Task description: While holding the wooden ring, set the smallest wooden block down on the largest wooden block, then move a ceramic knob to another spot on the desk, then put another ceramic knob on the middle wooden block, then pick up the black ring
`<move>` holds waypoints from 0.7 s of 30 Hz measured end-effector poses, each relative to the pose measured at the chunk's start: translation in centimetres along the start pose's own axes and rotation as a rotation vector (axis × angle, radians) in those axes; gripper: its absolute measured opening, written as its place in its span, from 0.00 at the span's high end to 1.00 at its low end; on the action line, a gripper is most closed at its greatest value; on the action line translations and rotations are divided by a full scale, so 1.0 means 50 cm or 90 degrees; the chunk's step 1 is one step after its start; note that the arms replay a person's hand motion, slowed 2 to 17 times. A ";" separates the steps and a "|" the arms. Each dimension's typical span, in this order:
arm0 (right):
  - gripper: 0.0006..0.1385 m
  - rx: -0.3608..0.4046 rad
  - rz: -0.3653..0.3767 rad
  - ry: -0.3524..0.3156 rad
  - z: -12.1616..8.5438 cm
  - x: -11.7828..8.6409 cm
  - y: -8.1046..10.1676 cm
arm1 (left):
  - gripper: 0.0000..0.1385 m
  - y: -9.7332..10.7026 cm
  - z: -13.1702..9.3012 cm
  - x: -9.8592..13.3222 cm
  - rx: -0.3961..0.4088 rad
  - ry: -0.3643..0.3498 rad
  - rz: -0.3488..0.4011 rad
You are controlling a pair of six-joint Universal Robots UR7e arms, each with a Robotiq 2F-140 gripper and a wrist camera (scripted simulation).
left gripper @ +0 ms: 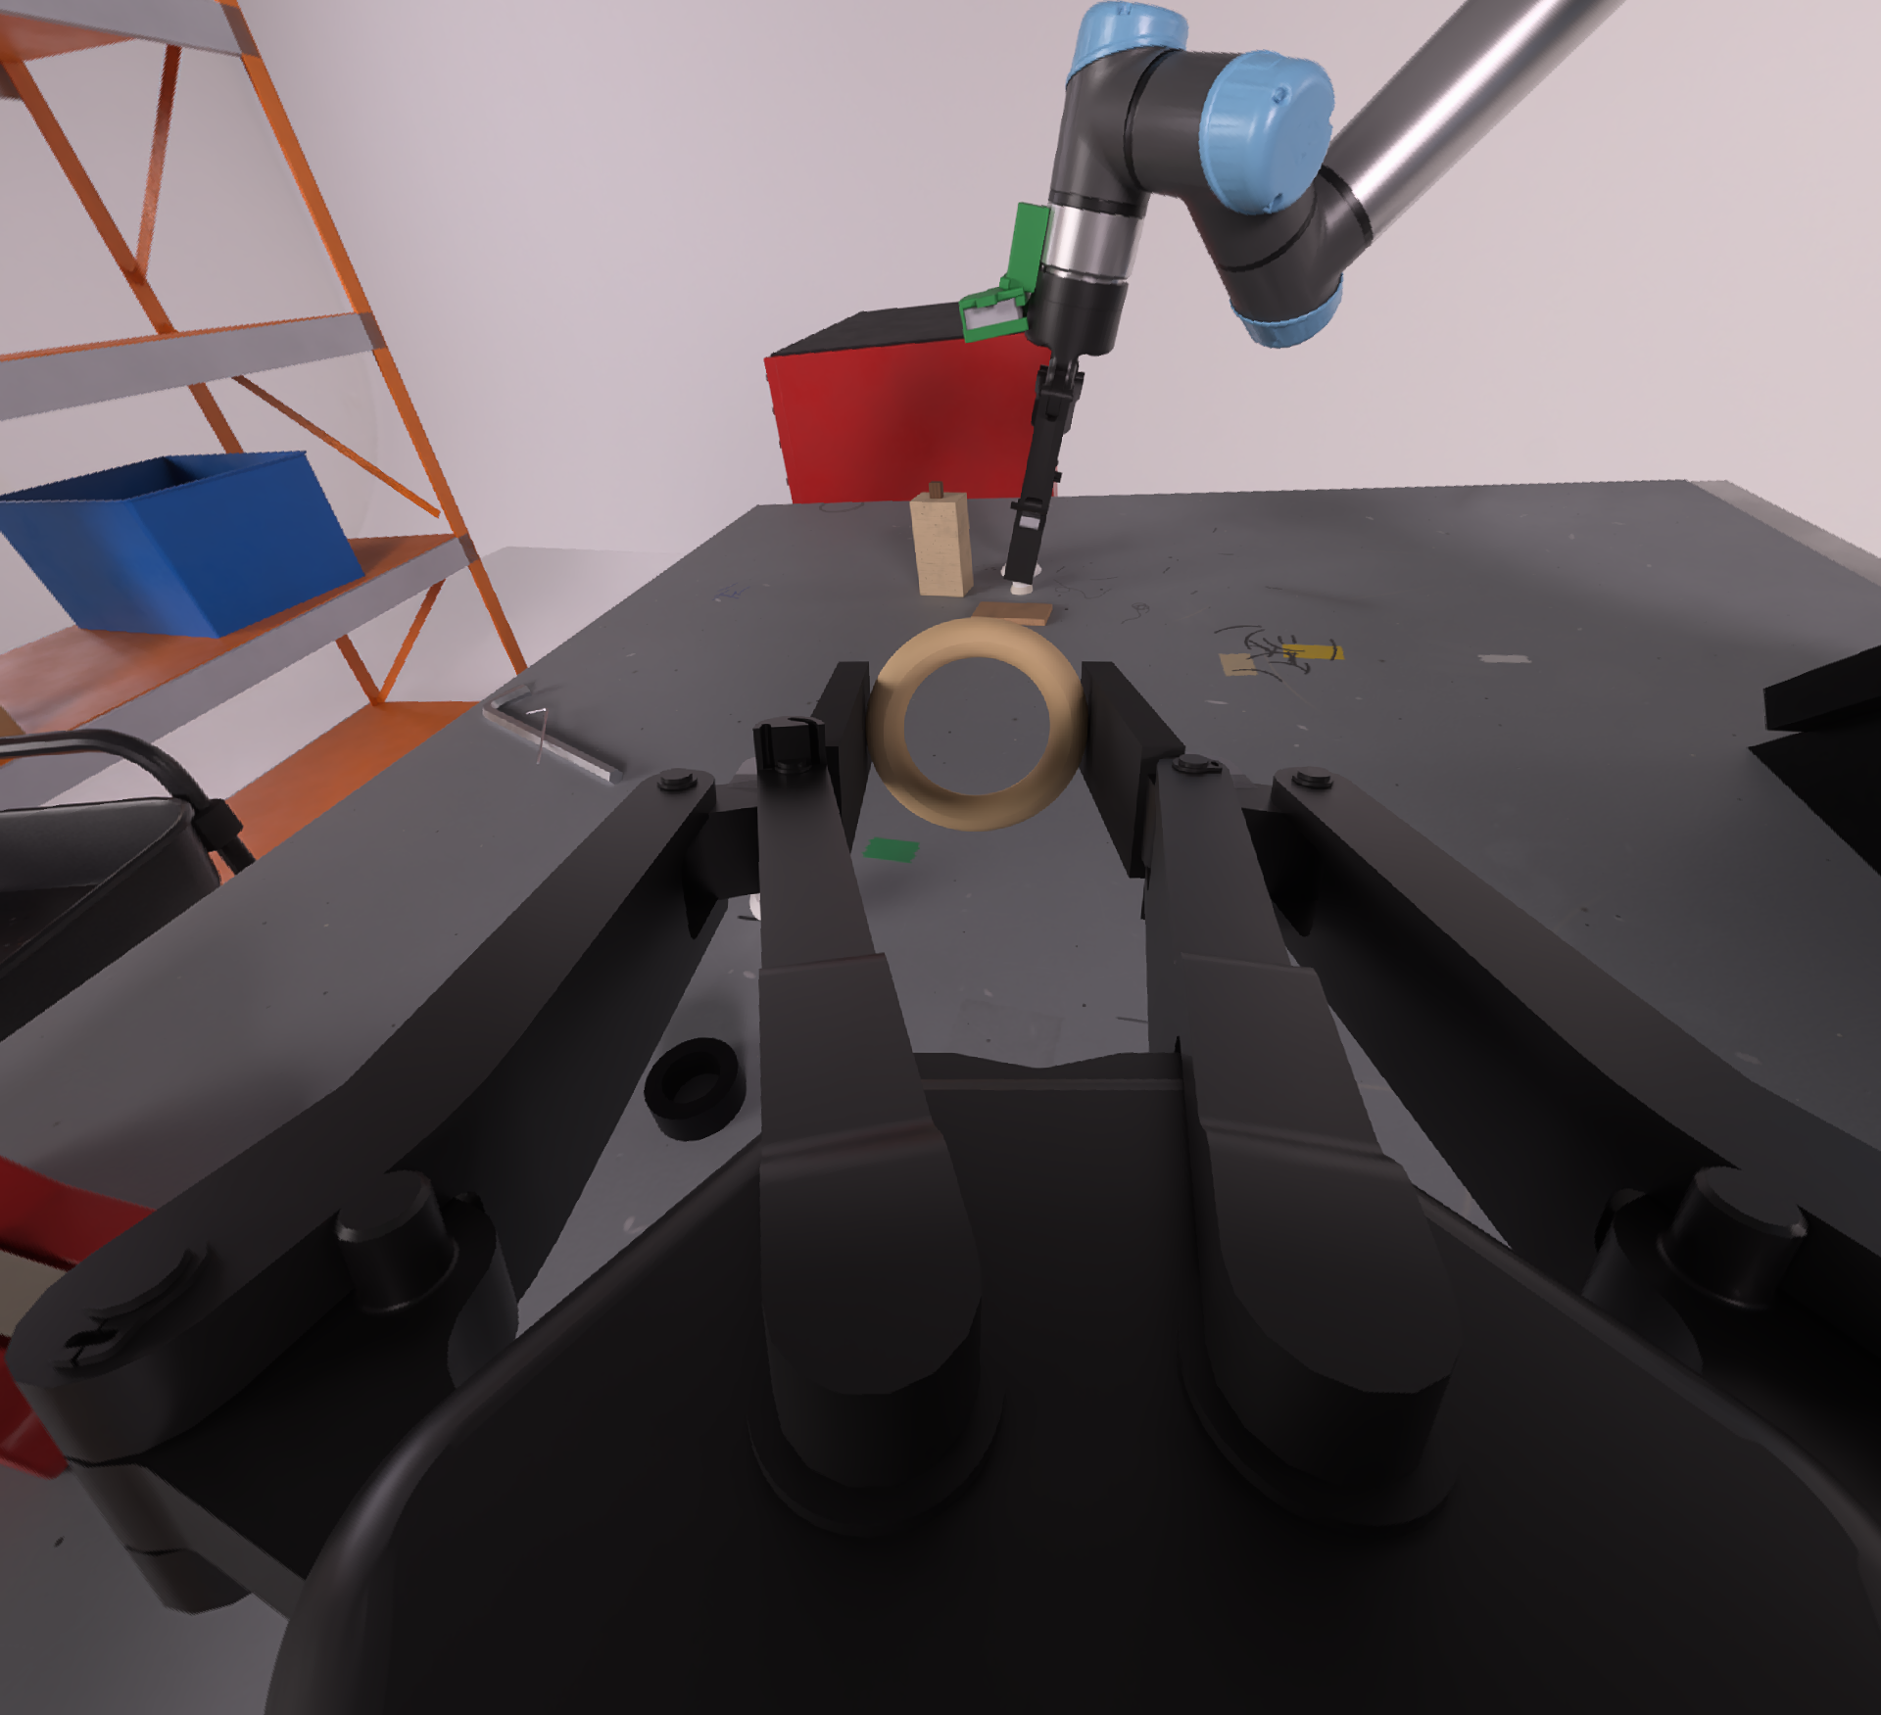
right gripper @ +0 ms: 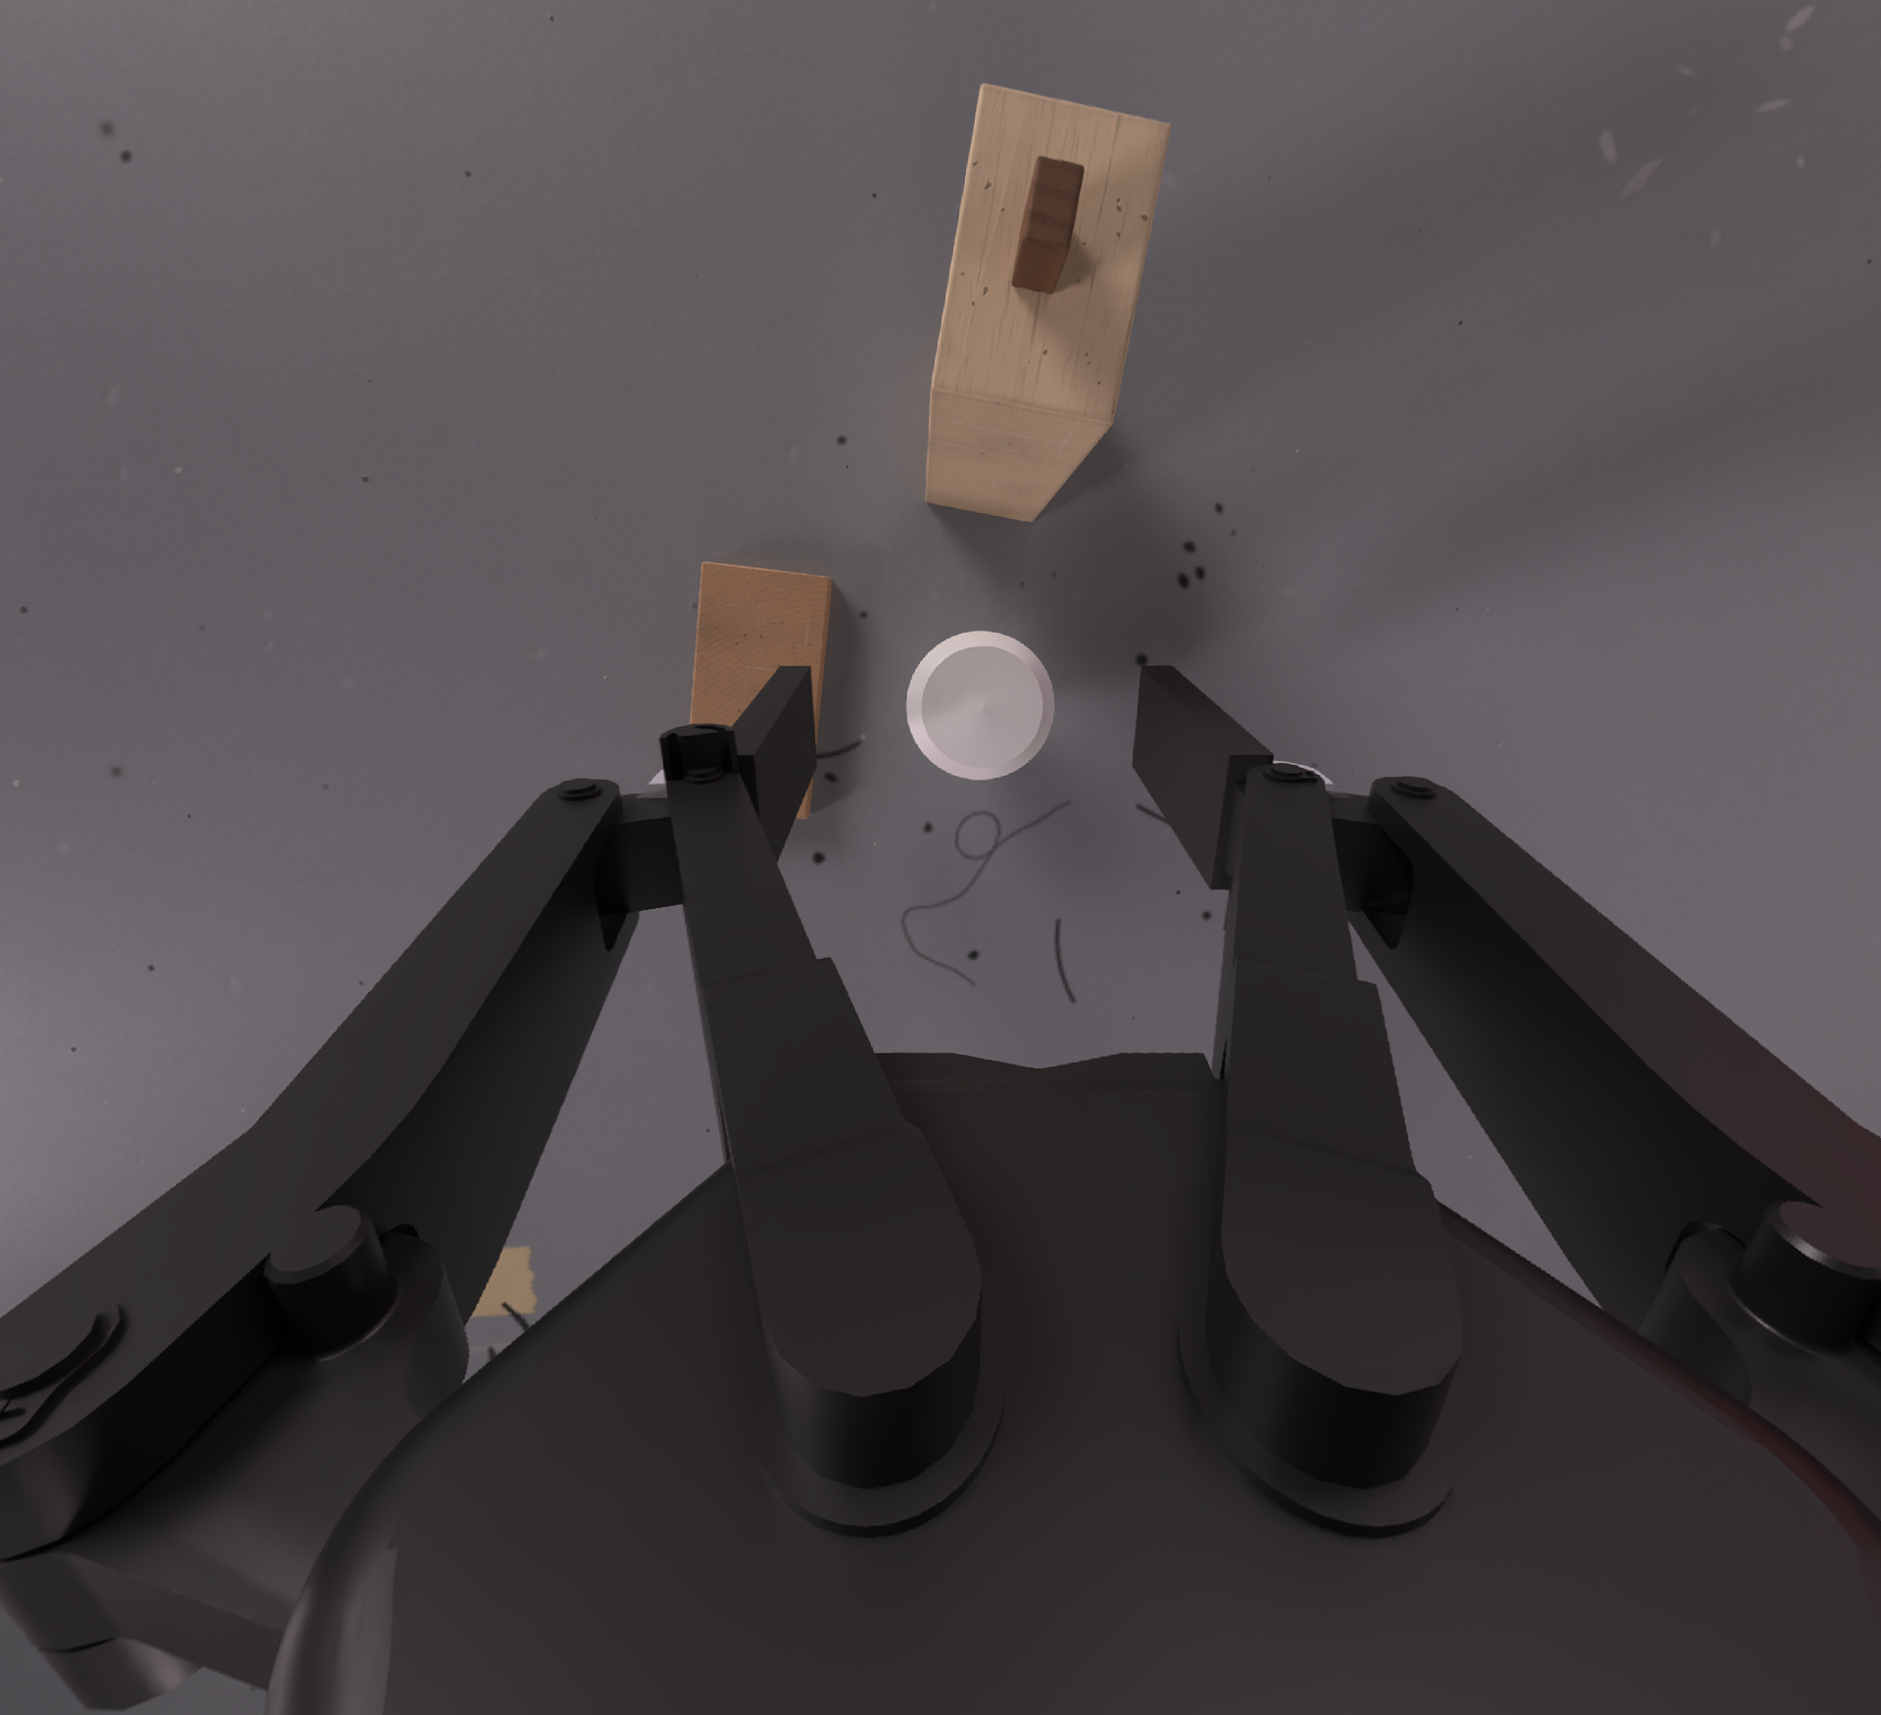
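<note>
My left gripper (left gripper: 975, 710) is shut on the tan wooden ring (left gripper: 975, 722) and holds it above the desk. The black ring (left gripper: 694, 1088) lies on the desk below it, to the left. Far off, my right gripper (left gripper: 1021, 569) points down over a white ceramic knob (left gripper: 1019, 588). In the right wrist view my right gripper (right gripper: 977, 699) is open, its fingers on either side of the white knob (right gripper: 979, 701) and apart from it. The large pale block (right gripper: 1038, 303) stands upright with the small dark block (right gripper: 1048, 223) on top. The flat middle block (right gripper: 758, 649) lies left of the knob.
The grey desk (left gripper: 1425, 608) carries tape patches (left gripper: 1283, 655) and a green patch (left gripper: 891, 848). An orange shelf rack (left gripper: 204, 343) with a blue bin (left gripper: 178, 537) stands at the left. A red cabinet (left gripper: 906, 415) stands behind the desk. A dark object (left gripper: 1822, 710) sits at the right edge.
</note>
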State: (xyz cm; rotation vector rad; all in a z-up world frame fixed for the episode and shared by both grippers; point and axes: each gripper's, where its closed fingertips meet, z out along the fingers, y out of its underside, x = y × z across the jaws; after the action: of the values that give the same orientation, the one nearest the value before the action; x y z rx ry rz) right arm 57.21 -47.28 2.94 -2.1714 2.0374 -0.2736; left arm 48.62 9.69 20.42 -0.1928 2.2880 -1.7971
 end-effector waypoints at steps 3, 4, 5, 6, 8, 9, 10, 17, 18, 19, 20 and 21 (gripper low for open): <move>0.35 0.008 -0.004 -0.001 -0.011 -0.003 -0.001 | 0.60 -0.002 -0.001 0.002 0.001 0.000 0.002; 0.33 0.010 -0.006 -0.001 -0.015 -0.005 -0.001 | 0.60 -0.003 -0.002 0.003 0.001 0.000 0.003; 0.32 0.011 -0.008 0.001 -0.020 -0.006 0.000 | 0.60 -0.004 -0.003 0.004 0.002 0.000 0.004; 0.30 0.012 -0.010 0.003 -0.025 -0.007 0.000 | 0.60 -0.005 -0.003 0.004 0.002 0.000 0.005; 0.27 0.015 -0.016 0.012 -0.038 -0.007 0.001 | 0.60 -0.007 -0.005 0.006 0.004 0.000 0.007; 0.26 0.017 -0.019 0.017 -0.045 -0.007 0.001 | 0.60 -0.008 -0.006 0.007 0.004 0.000 0.008; 0.24 0.018 -0.022 0.023 -0.053 -0.008 0.001 | 0.60 -0.009 -0.007 0.008 0.005 -0.001 0.009; 0.18 0.042 -0.039 0.050 -0.127 -0.022 -0.008 | 0.60 -0.017 -0.017 0.011 0.011 -0.006 0.016; 0.17 0.048 -0.042 0.052 -0.140 -0.026 -0.011 | 0.60 -0.018 -0.019 0.011 0.011 -0.008 0.017; 0.16 0.053 -0.046 0.055 -0.153 -0.031 -0.014 | 0.60 -0.019 -0.021 0.010 0.012 -0.009 0.018; 0.15 0.059 -0.050 0.058 -0.167 -0.036 -0.017 | 0.60 -0.020 -0.023 0.010 0.012 -0.011 0.019; 0.15 0.065 -0.055 0.061 -0.181 -0.041 -0.021 | 0.60 -0.021 -0.025 0.009 0.013 -0.013 0.019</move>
State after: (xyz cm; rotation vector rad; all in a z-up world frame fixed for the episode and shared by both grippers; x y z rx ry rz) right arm 55.97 -45.03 11.91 -2.2265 1.9337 -0.4894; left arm 47.80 10.52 21.68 -0.1717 2.2460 -1.7941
